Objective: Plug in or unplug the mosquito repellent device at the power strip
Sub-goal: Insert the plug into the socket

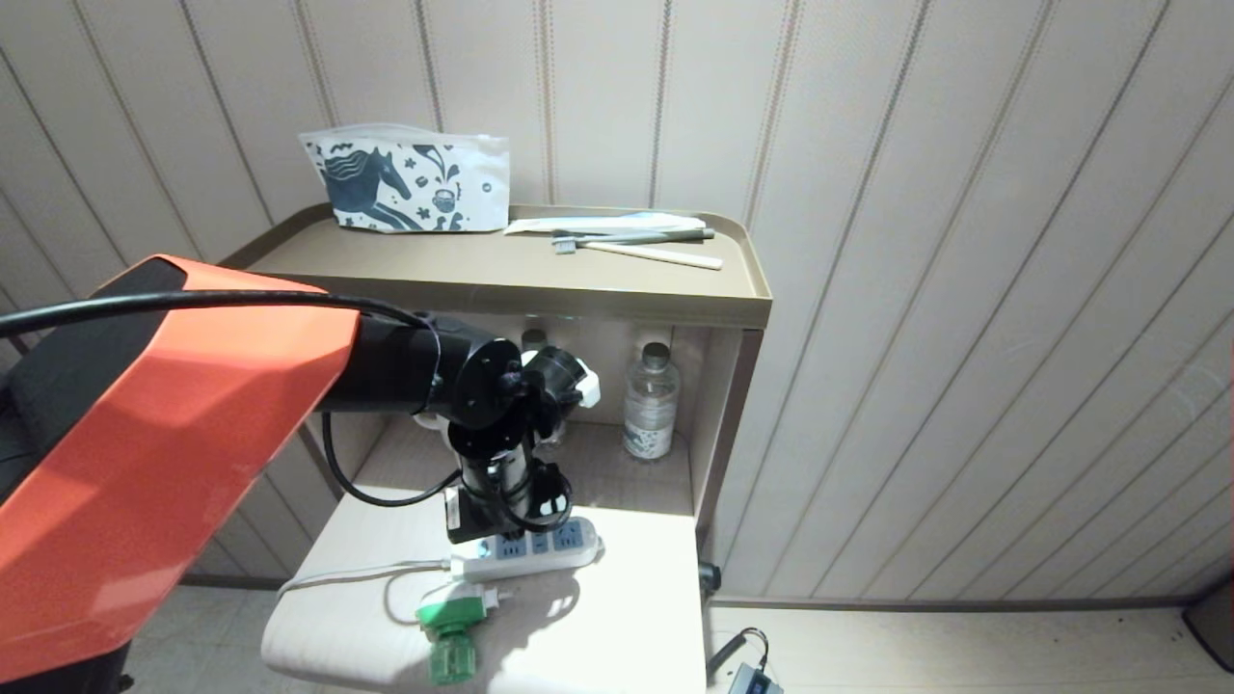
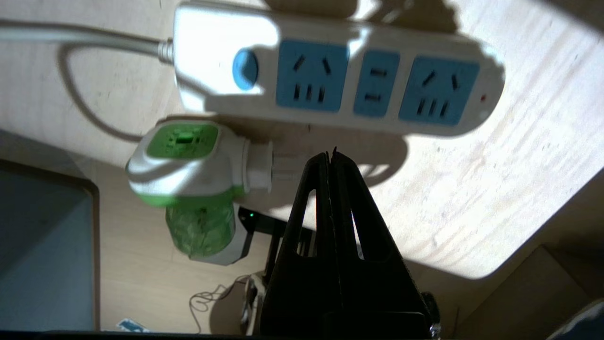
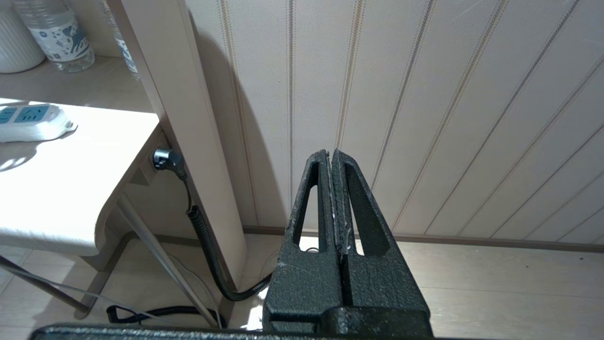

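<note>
Left gripper (image 2: 331,156) fingers pressed together, empty, above power strip (image 2: 330,80) | mosquito repellent device (image 2: 188,165) unplugged, lying just beside power strip, overhanging table edge | risk: a nudge tips it off

A horse-print pouch (image 1: 405,183) and toothbrushes (image 1: 631,241) lie on the shelf top; a water bottle (image 1: 651,403) stands below.

We see a pale tabletop (image 1: 627,617) carrying the power strip (image 1: 525,551) and, just beside it and unplugged, the mosquito repellent device (image 1: 451,622) lying at the front edge, its bottle overhanging.
</note>
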Tool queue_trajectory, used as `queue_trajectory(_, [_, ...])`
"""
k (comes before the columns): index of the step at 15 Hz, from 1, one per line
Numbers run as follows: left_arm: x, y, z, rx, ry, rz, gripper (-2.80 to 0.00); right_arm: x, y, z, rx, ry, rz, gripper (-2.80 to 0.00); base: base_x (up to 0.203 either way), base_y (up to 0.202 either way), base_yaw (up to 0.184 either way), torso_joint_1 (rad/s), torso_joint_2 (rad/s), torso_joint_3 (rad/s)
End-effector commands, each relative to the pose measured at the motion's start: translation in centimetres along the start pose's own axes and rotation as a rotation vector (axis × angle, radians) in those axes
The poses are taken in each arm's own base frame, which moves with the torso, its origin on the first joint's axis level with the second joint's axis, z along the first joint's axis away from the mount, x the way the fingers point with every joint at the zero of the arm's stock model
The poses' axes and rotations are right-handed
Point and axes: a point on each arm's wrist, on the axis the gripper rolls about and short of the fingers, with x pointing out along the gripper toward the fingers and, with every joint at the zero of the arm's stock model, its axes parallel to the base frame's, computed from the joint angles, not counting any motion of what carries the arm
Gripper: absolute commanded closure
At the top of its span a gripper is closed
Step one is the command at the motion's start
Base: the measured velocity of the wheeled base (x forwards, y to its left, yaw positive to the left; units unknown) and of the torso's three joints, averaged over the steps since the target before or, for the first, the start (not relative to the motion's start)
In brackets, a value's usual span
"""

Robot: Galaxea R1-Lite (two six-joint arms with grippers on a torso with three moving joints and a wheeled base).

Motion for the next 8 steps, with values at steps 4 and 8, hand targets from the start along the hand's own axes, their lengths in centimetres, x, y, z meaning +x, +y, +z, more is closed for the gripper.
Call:
queue_trajectory(4, [-3.9,2.4,-3.3,0.029,0.007,-0.002,0.00,0.0,0.0,0.0,0.000,-0.001,0.000,0.00,0.000,0.000,0.000,0.000,0.00,0.000])
queue_trajectory(8, [-3.4,4.7,-5.6,0.013,0.038,0.037,-2.80,0.0,0.0,0.0,0.000,-0.001,0.000,0.00,0.000,0.000,0.000,0.000,0.00,0.000])
